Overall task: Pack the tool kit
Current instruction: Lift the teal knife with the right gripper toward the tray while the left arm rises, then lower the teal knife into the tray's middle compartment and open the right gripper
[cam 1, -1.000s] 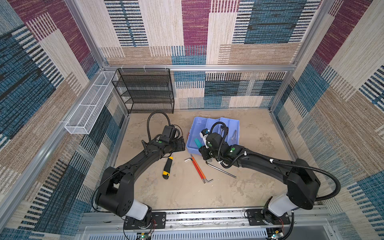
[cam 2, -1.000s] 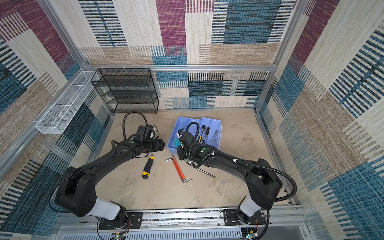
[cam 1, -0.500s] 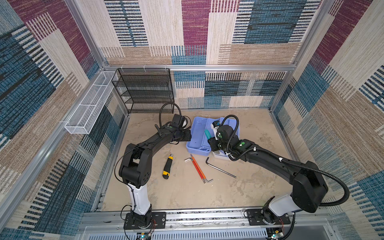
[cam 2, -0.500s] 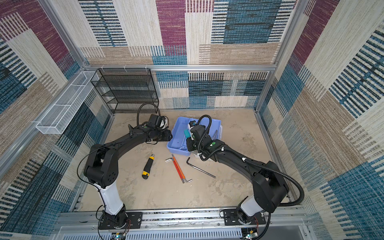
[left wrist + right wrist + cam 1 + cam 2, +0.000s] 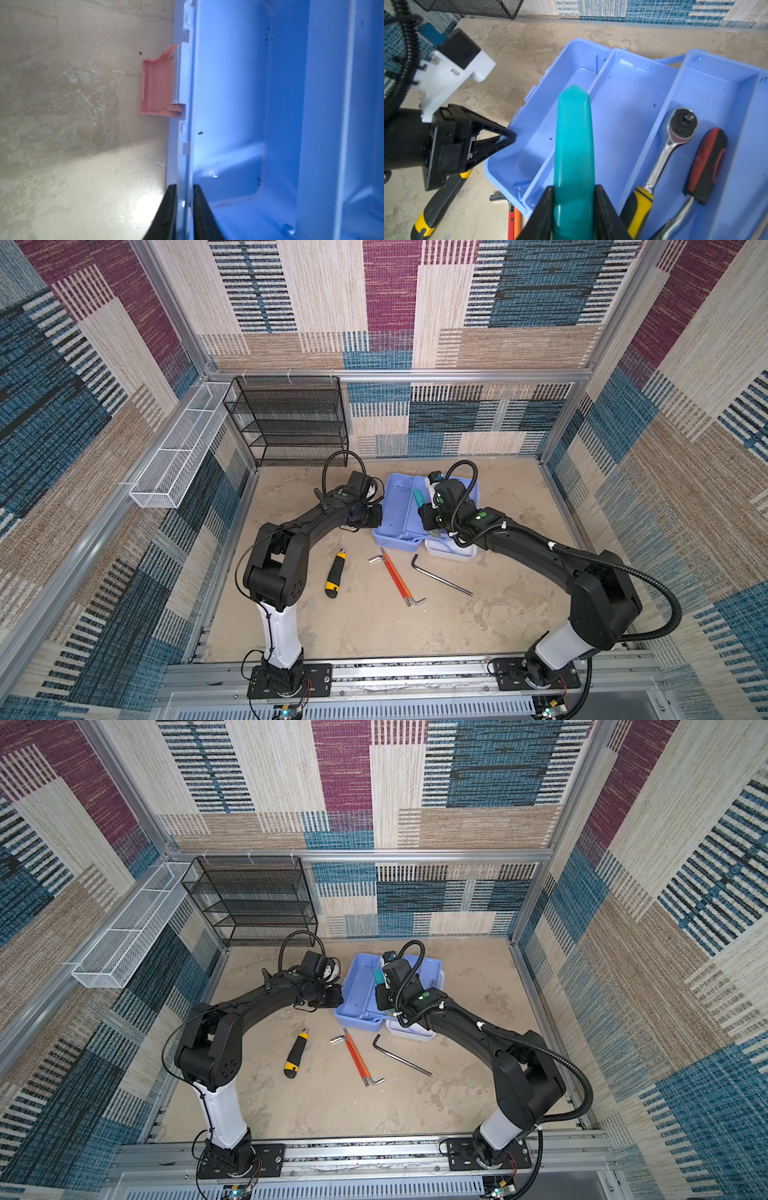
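While my left tool (image 5: 184, 187) pinches the thin outer wall of the tool kit (image 5: 239, 83), one black finger sits outside and one inside, jaws narrow with only that smooth light blue plastic between them. Further along the same wall the pink latch (image 5: 158, 87) hangs open, a squared flap jutting over the mottled beige bench (image 5: 62, 124).

The kit sits open on the bench, toward the back and about the middle, between my two arms in both top views. Its white lid (image 5: 444, 553) shows at the near corner, partly under my right arm.

My right tool (image 5: 574, 189) is clamped on a teal handle (image 5: 574, 128). It is glossy, translucent and faceted, tapers to a blunt end, and is held over the kit's open trays. In one tray a chrome ratchet wrench (image 5: 675, 141) with a round head and a yellow and black grip lies beside a red and black screwdriver handle (image 5: 705, 166).

Out on the bare bench in front of the kit lie a black and yellow utility knife (image 5: 336, 574), an orange hex key (image 5: 395, 576) with a red hex key (image 5: 419, 600) right against it, and a long black L-shaped hex key (image 5: 440, 578), apart from the others.
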